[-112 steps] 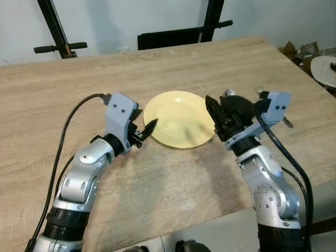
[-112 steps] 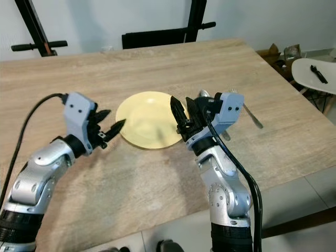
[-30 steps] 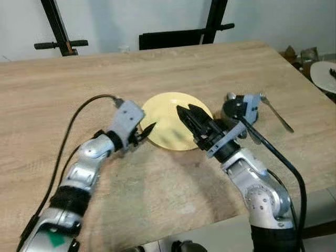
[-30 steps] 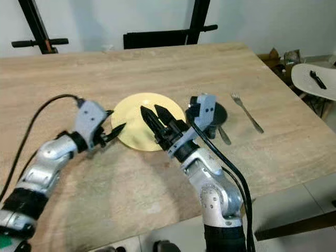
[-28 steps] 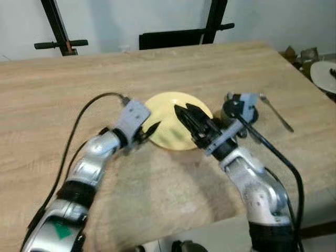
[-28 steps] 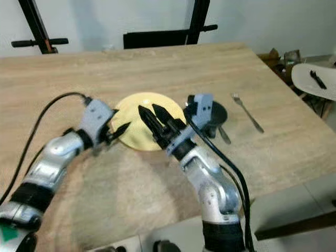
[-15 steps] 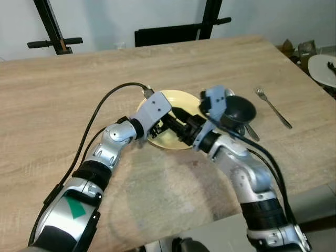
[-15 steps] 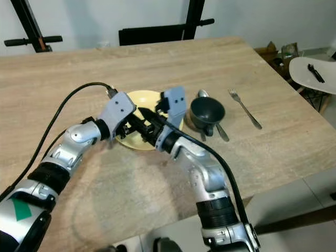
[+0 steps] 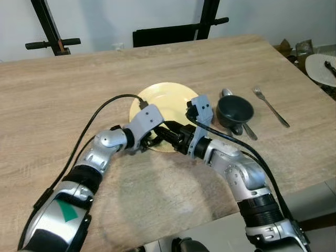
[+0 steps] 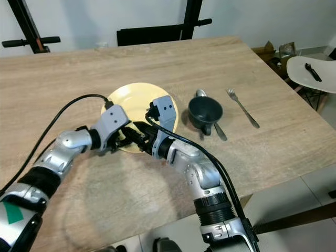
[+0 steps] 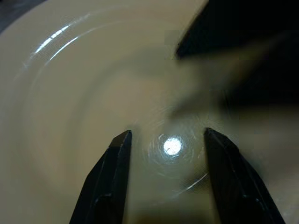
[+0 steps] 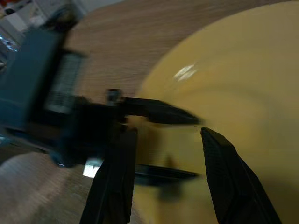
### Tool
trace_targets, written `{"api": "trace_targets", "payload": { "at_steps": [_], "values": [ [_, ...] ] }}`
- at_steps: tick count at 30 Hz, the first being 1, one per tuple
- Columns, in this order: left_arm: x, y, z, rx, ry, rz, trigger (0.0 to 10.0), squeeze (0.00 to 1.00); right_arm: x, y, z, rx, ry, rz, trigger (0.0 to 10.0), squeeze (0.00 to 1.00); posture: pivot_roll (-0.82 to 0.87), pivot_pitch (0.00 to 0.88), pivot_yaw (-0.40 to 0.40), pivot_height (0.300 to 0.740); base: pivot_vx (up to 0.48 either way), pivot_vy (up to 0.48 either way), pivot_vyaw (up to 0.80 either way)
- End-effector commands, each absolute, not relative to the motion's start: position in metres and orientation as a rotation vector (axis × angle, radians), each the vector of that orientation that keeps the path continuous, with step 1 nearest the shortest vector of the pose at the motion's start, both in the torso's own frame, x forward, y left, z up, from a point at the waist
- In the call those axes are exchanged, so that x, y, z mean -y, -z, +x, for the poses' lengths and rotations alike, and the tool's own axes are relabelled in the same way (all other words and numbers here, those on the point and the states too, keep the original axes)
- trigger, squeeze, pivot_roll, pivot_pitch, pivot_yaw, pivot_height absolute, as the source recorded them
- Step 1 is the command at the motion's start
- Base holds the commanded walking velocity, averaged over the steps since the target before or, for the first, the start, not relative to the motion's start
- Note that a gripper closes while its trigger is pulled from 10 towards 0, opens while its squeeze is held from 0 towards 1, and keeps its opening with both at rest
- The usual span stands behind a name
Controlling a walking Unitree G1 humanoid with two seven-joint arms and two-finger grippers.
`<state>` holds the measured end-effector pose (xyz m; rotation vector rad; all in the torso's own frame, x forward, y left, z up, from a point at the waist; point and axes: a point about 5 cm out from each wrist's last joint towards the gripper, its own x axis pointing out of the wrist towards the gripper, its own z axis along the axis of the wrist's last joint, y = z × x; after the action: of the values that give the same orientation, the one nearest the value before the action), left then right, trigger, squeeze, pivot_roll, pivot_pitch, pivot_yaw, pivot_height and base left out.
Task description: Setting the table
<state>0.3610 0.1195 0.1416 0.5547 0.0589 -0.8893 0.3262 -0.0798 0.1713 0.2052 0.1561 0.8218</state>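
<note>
A round yellow plate point(image 9: 167, 101) lies flat on the wooden table point(image 9: 63, 79). Both grippers meet at its near rim, pointing at each other. My left gripper point(image 9: 156, 138) comes in from the left, open, its fingers point(image 11: 114, 177) spread just above the plate's glossy middle point(image 11: 70, 107) with nothing between them. My right gripper point(image 9: 164, 130) reaches in from the right, open and empty, its fingers point(image 12: 226, 172) hovering over the plate point(image 12: 243, 84). In the right wrist view the left gripper's fingertips point(image 12: 161, 112) lie straight ahead, very close.
A dark cup point(image 9: 235, 109) stands right of the plate with a spoon point(image 9: 244, 128) beside it. A fork point(image 9: 271, 106) lies further right. A black chair back point(image 9: 168, 35) and stand legs are beyond the far edge. A white chair point(image 10: 310, 71) is at the far right.
The grippers stood on either side of the plate; they have since closed in and now meet over its near rim. The right arm has swung left, uncovering the cup.
</note>
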Motion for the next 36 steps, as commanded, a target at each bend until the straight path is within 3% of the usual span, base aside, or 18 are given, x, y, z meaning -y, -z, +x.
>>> {"api": "trace_targets", "payload": {
  "at_steps": [1,7,14,22,32,36],
  "values": [
    [-0.135,-0.108,0.347,-0.220,0.917,0.563,10.0,0.00,0.086,-0.173,0.324,-0.147,-0.820,0.204,10.0,0.00,-0.07,0.116,0.020,0.740,0.000,0.000,0.00],
    [-0.153,-0.105,0.313,-0.208,0.958,0.528,10.0,0.00,0.113,-0.170,0.307,-0.162,-0.824,0.167,10.0,0.00,-0.06,0.108,0.022,0.740,0.000,0.000,0.00],
    [-0.165,-0.111,0.281,-0.198,0.924,0.468,10.0,0.00,0.103,-0.161,0.285,-0.179,-0.992,0.037,10.0,0.00,-0.05,0.094,0.017,0.740,0.000,0.000,0.00],
    [-0.180,-0.104,0.264,-0.246,0.845,0.488,10.0,0.00,0.113,-0.177,0.287,-0.124,-0.970,0.030,10.0,0.00,-0.05,0.084,0.003,0.740,0.000,0.000,0.00],
    [-0.184,-0.091,0.256,-0.276,0.677,0.484,10.0,0.00,0.159,-0.193,0.287,-0.052,-0.832,0.299,10.0,0.00,-0.06,0.092,-0.012,0.740,0.000,0.000,0.00],
    [-0.184,-0.092,0.257,-0.273,0.644,0.448,10.0,0.00,0.170,-0.166,0.280,-0.177,-0.828,0.197,10.0,0.00,-0.08,0.094,-0.015,0.740,0.000,0.000,0.00]
  ]
}}
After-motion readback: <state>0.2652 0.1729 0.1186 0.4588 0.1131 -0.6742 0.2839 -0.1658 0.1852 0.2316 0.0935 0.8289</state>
